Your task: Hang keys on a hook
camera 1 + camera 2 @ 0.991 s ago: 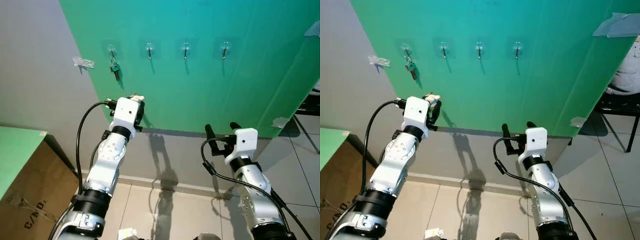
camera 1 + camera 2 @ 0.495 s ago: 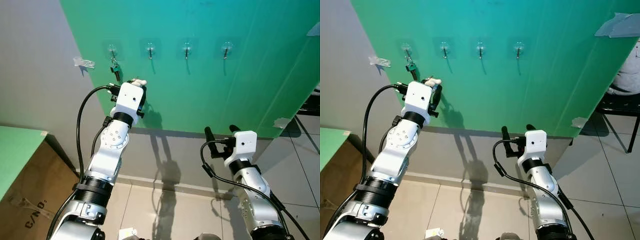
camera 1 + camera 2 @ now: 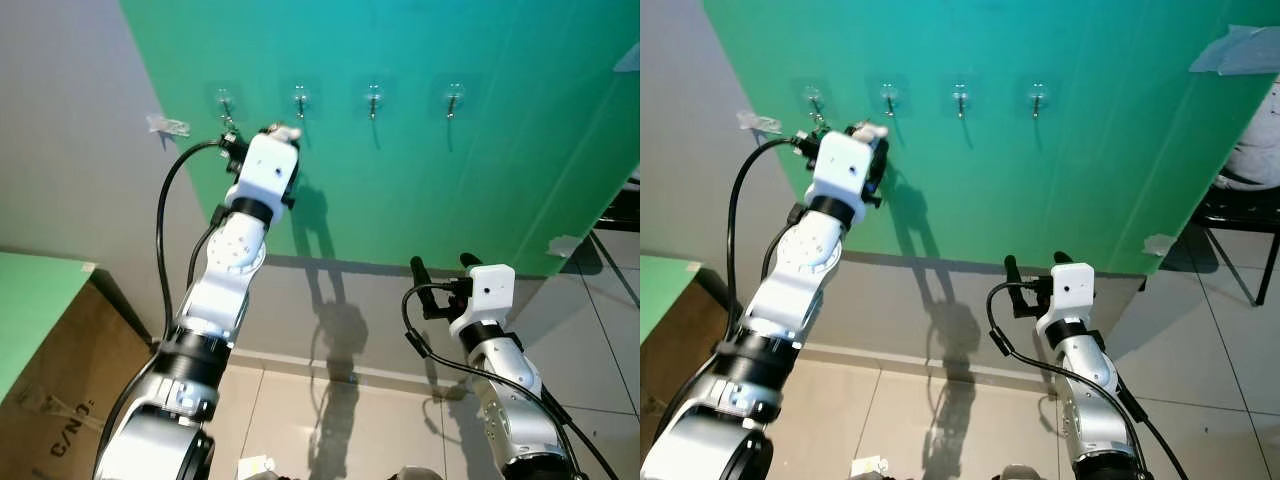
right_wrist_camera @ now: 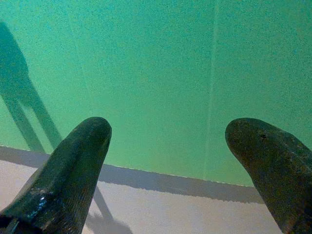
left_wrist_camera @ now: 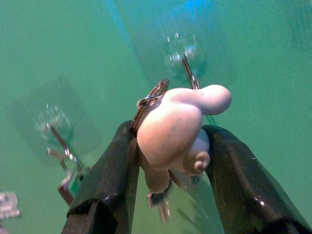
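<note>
Four clear hooks sit in a row on the green wall panel (image 3: 480,170). The first hook (image 5: 54,127) carries a set of keys with a green tag (image 5: 69,184). My left gripper (image 3: 276,134) is raised against the panel, between the first hook and the second hook (image 3: 299,97) and just below them. It is shut on a white figure charm (image 5: 175,126) whose key ring (image 5: 151,96) lies close to the second hook (image 5: 188,70). My right gripper (image 3: 441,264) is held low in front of the panel's bottom edge, open, with nothing between its fingers (image 4: 73,165).
The third hook (image 3: 373,97) and the fourth hook (image 3: 453,97) are bare. A cardboard box (image 3: 60,400) under a green top stands at lower left. A black chair (image 3: 1240,215) is at the right, on the tiled floor (image 3: 340,430).
My left arm has lifted the gripper with the charm and keys from below the panel's middle up to the row of hooks. The right arm has hardly moved.
</note>
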